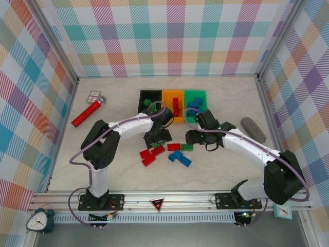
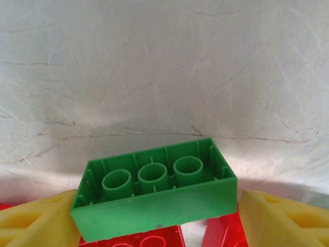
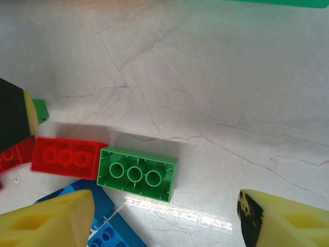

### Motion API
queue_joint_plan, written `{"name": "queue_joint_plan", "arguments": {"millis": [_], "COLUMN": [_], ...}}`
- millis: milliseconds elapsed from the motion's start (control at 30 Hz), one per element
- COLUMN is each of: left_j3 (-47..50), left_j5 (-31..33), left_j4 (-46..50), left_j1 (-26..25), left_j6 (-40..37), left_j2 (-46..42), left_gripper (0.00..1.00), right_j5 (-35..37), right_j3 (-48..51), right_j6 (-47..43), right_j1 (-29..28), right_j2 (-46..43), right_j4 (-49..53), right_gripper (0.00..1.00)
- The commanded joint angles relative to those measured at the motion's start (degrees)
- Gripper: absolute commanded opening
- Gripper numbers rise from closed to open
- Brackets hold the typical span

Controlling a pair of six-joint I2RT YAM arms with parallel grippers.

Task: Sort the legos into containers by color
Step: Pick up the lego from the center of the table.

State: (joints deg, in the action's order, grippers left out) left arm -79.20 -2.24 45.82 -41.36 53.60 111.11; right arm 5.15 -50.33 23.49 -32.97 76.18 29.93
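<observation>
My left gripper (image 1: 157, 139) hangs low over the loose legos, its yellow fingers (image 2: 36, 221) against both ends of an upside-down green lego (image 2: 154, 188) that sits tilted over red legos (image 2: 221, 234). Right of it, my right gripper (image 1: 192, 138) stands open above the table with nothing between its fingers (image 3: 51, 221). In front of them lies another upside-down green lego (image 3: 138, 174), next to a red one (image 3: 67, 157) and blue ones (image 3: 97, 229). The containers stand in a row behind. The black one (image 1: 142, 105) holds green, the orange one (image 1: 167, 108) red, the green one (image 1: 195, 93) blue.
More red legos (image 1: 150, 155) and blue legos (image 1: 179, 158) lie near the front. A red glittery cylinder (image 1: 86, 114) lies at the left and a grey oval pad (image 1: 253, 129) at the right. Checked walls close in the table on three sides.
</observation>
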Motion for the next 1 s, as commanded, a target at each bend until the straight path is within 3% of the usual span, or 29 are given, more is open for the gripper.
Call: {"name": "queue_joint_plan", "arguments": {"millis": [0,400,500,967], "left_j3": [-1.5,-1.0,-2.3,-3.6], "left_j5": [1.2,1.8,1.8,8.1], "left_j4": [2.7,0.6,0.7,1.4], "left_j1": [-0.5,-0.5,-0.5,0.0], "left_j6": [1.2,-2.3,-4.5,-10.2], "left_j2": [1.4,-0.7,-1.7,-10.0], "left_gripper": [0.75,0.54,0.38,0.37], "right_j5": [-0.6,0.1,0.6,1.5], "right_j3": [1.5,3.8,4.2,6.8], "right_j6": [-0.3,0.8,1.7,3.6], "right_j1": [0.8,1.3,1.3,1.4], "right_j2": [-2.3,-5.3,-6.2,-9.5], "right_j4": [-0.5,0.7,1.1,2.6], "right_gripper": [0.74,0.74,0.74,0.74]}}
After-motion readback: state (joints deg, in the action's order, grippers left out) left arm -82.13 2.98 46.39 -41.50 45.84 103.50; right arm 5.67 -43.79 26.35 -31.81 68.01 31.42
